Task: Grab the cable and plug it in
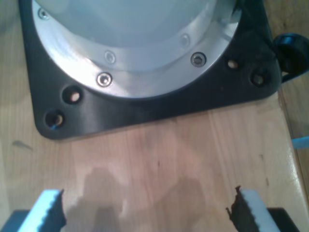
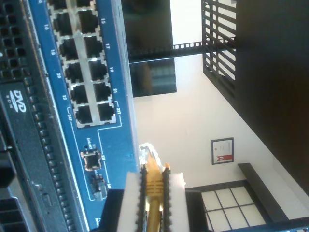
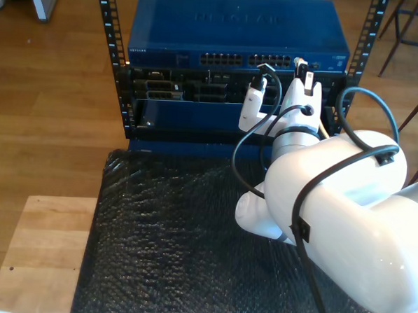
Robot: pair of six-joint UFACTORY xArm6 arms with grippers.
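While clamped: cable inside my second gripper

arm: glossy white, rounded
cable: black, looped over the shell
base: silver flange, screws, black plate
first gripper: pale ridged pads, black backing

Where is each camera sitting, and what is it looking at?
First wrist view: rides on my first claw, looking down at a wooden surface and a black arm base plate; open fingertips show.
Second wrist view: rides on my second claw, facing the blue network switch; pads pinch the cable.
Exterior view: sits high behind an arm, looking down at the rack.
Shared: second wrist and exterior views both show the switch and cable plug.
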